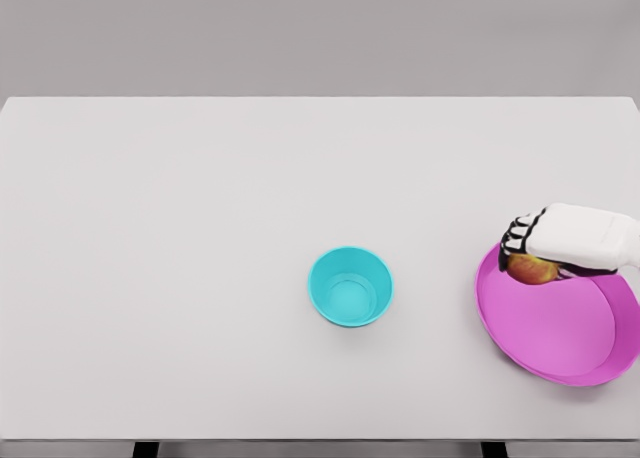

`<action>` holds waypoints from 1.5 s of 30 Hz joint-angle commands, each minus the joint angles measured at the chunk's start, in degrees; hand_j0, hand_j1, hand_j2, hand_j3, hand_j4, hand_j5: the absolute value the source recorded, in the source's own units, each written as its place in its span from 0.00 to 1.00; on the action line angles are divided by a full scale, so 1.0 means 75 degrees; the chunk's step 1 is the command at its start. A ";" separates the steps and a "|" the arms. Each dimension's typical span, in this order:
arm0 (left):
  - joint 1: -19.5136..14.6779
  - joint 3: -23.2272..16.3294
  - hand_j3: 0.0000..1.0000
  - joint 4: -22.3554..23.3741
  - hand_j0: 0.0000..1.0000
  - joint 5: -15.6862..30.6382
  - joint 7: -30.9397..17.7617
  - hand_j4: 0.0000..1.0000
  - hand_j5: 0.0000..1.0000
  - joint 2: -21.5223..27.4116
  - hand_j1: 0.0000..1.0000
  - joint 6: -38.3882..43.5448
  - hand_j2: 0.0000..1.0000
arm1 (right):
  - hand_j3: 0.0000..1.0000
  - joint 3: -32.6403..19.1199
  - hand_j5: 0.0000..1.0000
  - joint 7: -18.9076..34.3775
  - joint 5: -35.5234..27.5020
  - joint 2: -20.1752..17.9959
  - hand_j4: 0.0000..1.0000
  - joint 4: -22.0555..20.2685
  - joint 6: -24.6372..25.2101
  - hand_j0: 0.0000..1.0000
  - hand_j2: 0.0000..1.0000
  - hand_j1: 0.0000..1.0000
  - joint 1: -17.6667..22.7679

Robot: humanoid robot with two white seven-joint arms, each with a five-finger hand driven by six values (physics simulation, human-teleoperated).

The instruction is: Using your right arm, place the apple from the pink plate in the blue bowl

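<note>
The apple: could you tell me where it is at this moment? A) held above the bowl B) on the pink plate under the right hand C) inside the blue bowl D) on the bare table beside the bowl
B: the apple sits at the pink plate's upper left edge with the right hand closed over it, while the blue bowl holds nothing.

right hand (540, 246) wraps the apple (532, 269) on the pink plate (545, 328), far right | blue bowl (350, 287) near the middle of the white table (200, 228)

white table (200, 278), grey wall (320, 33) behind
</note>
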 commanded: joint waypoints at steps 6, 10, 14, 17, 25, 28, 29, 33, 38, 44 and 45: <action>0.0000 0.0000 1.00 0.0000 1.00 0.0000 -0.0001 1.00 1.00 0.0000 1.00 0.0000 1.00 | 0.46 -0.0030 0.46 -0.0020 -0.0098 0.0710 0.46 -0.0081 0.0017 0.46 0.46 0.46 -0.0094; 0.0000 0.0000 1.00 0.0000 1.00 0.0000 -0.0001 1.00 1.00 0.0000 1.00 0.0000 1.00 | 0.46 -0.0006 0.46 -0.0055 -0.0098 0.0980 0.46 -0.0081 0.0017 0.46 0.46 0.46 -0.0094; 0.0000 0.0000 1.00 0.0000 1.00 0.0000 -0.0001 1.00 1.00 0.0000 1.00 0.0000 1.00 | 0.46 0.0076 0.46 -0.0008 -0.0109 0.1378 0.46 -0.0081 0.0017 0.46 0.46 0.46 -0.0211; 0.0000 0.0000 1.00 0.0000 1.00 0.0000 -0.0001 1.00 1.00 0.0000 1.00 0.0000 1.00 | 0.46 0.0181 0.46 -0.0008 -0.0098 0.1565 0.46 -0.0081 0.0017 0.46 0.46 0.46 -0.0269; 0.0000 0.0000 1.00 0.0000 1.00 0.0000 -0.0001 1.00 1.00 0.0000 1.00 0.0000 1.00 | 0.46 0.1412 0.46 0.0015 -0.0098 0.2234 0.46 -0.0081 0.0017 0.46 0.46 0.46 -0.1113; 0.0000 0.0000 1.00 0.0000 1.00 0.0000 -0.0001 1.00 1.00 0.0000 1.00 0.0000 1.00 | 0.46 0.1494 0.46 0.0003 -0.0098 0.2304 0.46 -0.0081 0.0017 0.46 0.46 0.46 -0.1137; 0.0000 0.0000 1.00 0.0000 1.00 0.0000 -0.0001 1.00 1.00 0.0000 1.00 0.0000 1.00 | 0.46 0.1552 0.46 0.0015 -0.0098 0.2304 0.46 -0.0081 0.0017 0.46 0.46 0.46 -0.1183; 0.0000 0.0000 1.00 0.0000 1.00 0.0000 -0.0001 1.00 1.00 0.0000 1.00 0.0000 1.00 | 0.47 0.1646 0.47 0.0015 -0.0098 0.2433 0.47 -0.0081 0.0017 0.47 0.47 0.47 -0.1359; 0.0000 0.0000 1.00 0.0000 1.00 0.0000 -0.0001 1.00 1.00 0.0000 1.00 0.0000 1.00 | 0.47 0.1658 0.47 0.0003 -0.0098 0.2445 0.47 -0.0081 0.0017 0.47 0.47 0.47 -0.1512; 0.0000 0.0000 1.00 0.0000 1.00 0.0000 -0.0001 1.00 1.00 0.0000 1.00 0.0000 1.00 | 0.47 0.2021 0.47 0.0003 -0.0086 0.2773 0.47 -0.0081 0.0017 0.47 0.47 0.47 -0.1734; 0.0000 0.0000 1.00 0.0000 1.00 0.0000 -0.0001 1.00 1.00 0.0000 1.00 0.0000 1.00 | 0.47 0.2068 0.47 0.0015 -0.0098 0.2820 0.47 -0.0081 0.0017 0.47 0.47 0.47 -0.1793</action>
